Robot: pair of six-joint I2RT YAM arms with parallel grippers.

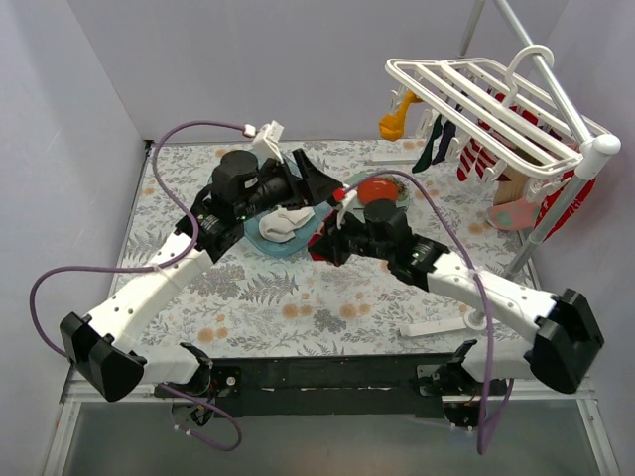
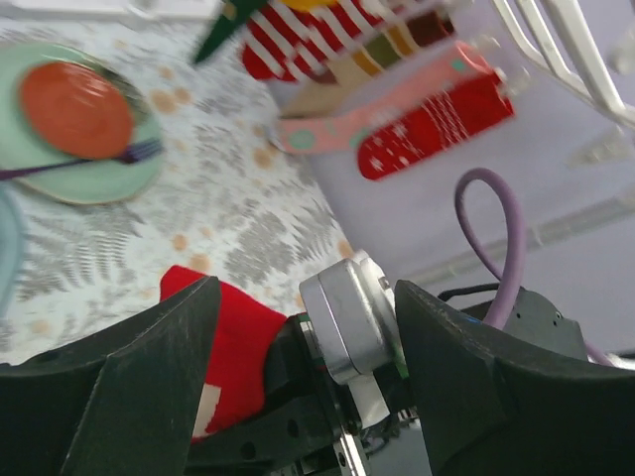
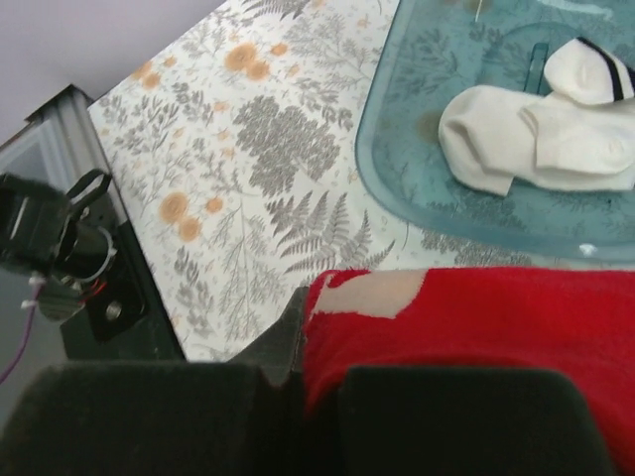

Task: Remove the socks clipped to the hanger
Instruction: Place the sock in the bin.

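The white hanger (image 1: pixel 486 104) stands on a pole at the back right. Yellow (image 1: pixel 394 123), navy (image 1: pixel 438 142), striped (image 1: pixel 477 157), pink (image 1: pixel 515 213) and red (image 1: pixel 572 203) socks hang clipped under it. My right gripper (image 1: pixel 327 243) is shut on a red sock (image 3: pixel 496 317) with a pale patch, well above the table beside the blue tub (image 1: pixel 260 236). My left gripper (image 1: pixel 316 183) is open and empty, above the tub's far side. In the left wrist view its fingers (image 2: pixel 149 377) frame the right gripper and the red sock (image 2: pixel 233 337).
The tub holds white socks (image 3: pixel 536 139). A green plate (image 2: pixel 109 178) with a red-orange ball (image 2: pixel 74 107) lies behind the right gripper. White bars lie on the table at the front right (image 1: pixel 437 325) and at the back (image 1: pixel 392 157). Walls close three sides.
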